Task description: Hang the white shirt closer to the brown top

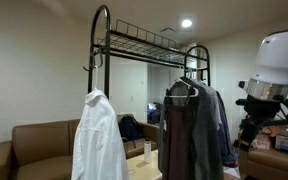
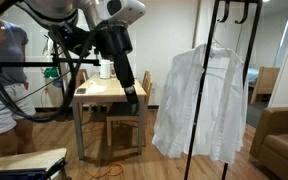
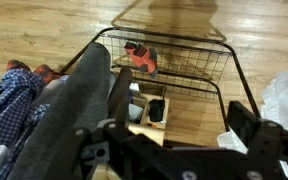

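The white shirt hangs on a hanger at one end of the black garment rack. It also shows in an exterior view and at the right edge of the wrist view. The brown top hangs at the rack's other end, with a gap between the two. My gripper is open and empty. It is in the air beside the rack, apart from the shirt. In the wrist view my gripper's jaws are spread above the rack's wire bottom shelf.
A grey-blue garment hangs beside the brown top. A brown sofa stands behind the rack. A wooden table and a person are behind my arm. A red object shows at the wire shelf.
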Tool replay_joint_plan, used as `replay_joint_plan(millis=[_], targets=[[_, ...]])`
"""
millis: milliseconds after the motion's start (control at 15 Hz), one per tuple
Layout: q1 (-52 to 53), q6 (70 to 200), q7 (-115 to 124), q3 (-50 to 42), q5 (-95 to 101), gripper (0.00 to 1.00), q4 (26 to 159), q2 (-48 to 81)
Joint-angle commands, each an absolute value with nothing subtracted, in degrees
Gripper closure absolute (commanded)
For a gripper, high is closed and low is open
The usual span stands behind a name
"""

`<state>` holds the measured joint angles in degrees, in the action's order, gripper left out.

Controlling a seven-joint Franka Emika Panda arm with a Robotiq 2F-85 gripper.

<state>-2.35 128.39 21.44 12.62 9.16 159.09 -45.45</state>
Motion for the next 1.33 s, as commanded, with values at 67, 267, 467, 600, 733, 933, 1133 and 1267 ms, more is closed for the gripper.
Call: replay_joint_plan(millis=[67, 267, 467, 600, 733, 933, 1133, 1267], targets=[[-2.4, 128.0, 21.2, 12.6, 9.0, 0.00, 158.3, -45.3], [-2.5, 129.5, 20.3, 12.5, 9.1, 0.00, 154.9, -41.3], [-3.0, 130.9, 19.4, 12.3, 9.8, 0.00, 149.9, -36.0], [-2.6, 132.7, 20.0, 13.1, 10.2, 0.00, 146.9, -32.6], [-2.2, 134.4, 20.5, 13.8, 10.7, 0.00, 143.7, -29.1], [-1.9, 134.6, 20.5, 15.0, 13.0, 0.00, 137.7, -24.8], [-0.6, 133.4, 18.5, 15.2, 14.8, 0.00, 132.1, -23.0], [0.9, 134.9, 15.8, 14.4, 15.1, 0.00, 132.0, -23.9]])
